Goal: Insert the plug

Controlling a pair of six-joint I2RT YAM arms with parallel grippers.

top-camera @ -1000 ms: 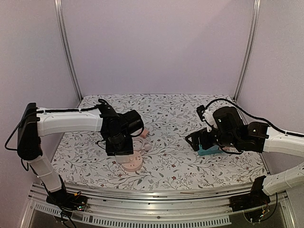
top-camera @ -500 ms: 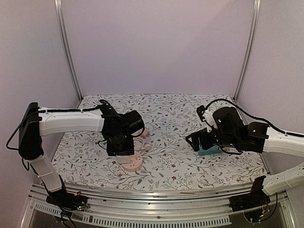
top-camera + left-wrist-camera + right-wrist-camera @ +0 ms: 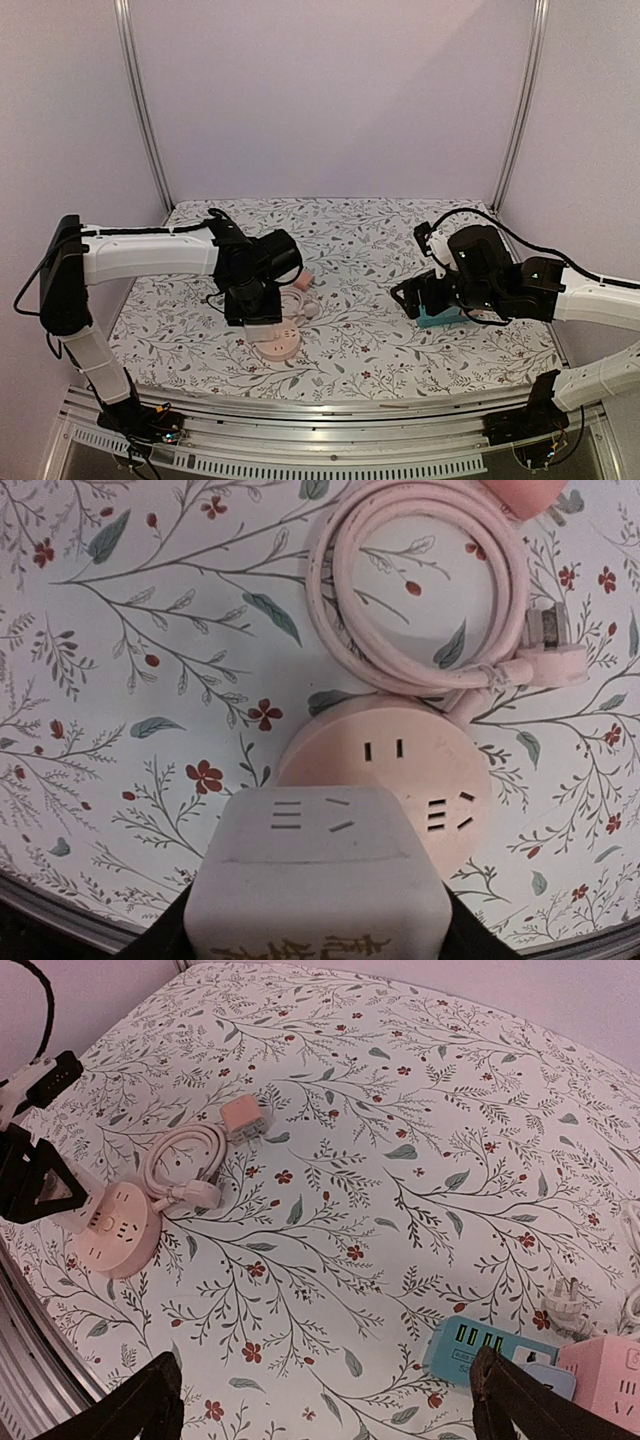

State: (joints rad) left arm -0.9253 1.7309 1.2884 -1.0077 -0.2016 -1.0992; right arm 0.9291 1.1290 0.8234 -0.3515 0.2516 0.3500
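1. Left gripper (image 3: 320,942) is clamped on the white plug adapter (image 3: 315,865).
2. The adapter overlaps the near edge of the round pink socket (image 3: 405,765); contact unclear. The pink cord (image 3: 420,580) lies coiled beyond.
3. Right gripper (image 3: 325,1405) has its jaws spread wide, empty, near the teal strip (image 3: 478,1348).

Got a round socket hub (image 3: 385,770) on the left half of the tabletop (image 3: 360,250) near the front edge, with its coiled cord (image 3: 420,590) just behind it, the cord's plug (image 3: 548,660) against the coil's right side, and a small cube charger (image 3: 243,1117) behind the coil. Also got a boxy adapter (image 3: 320,880) clamped in the left end effector (image 3: 252,312), overlapping the hub's edge from above. Over on the right, by the right end effector (image 3: 325,1365), found a flat power strip (image 3: 480,1352) with a loose plug (image 3: 565,1315) and a cube socket (image 3: 610,1385) just beside it.
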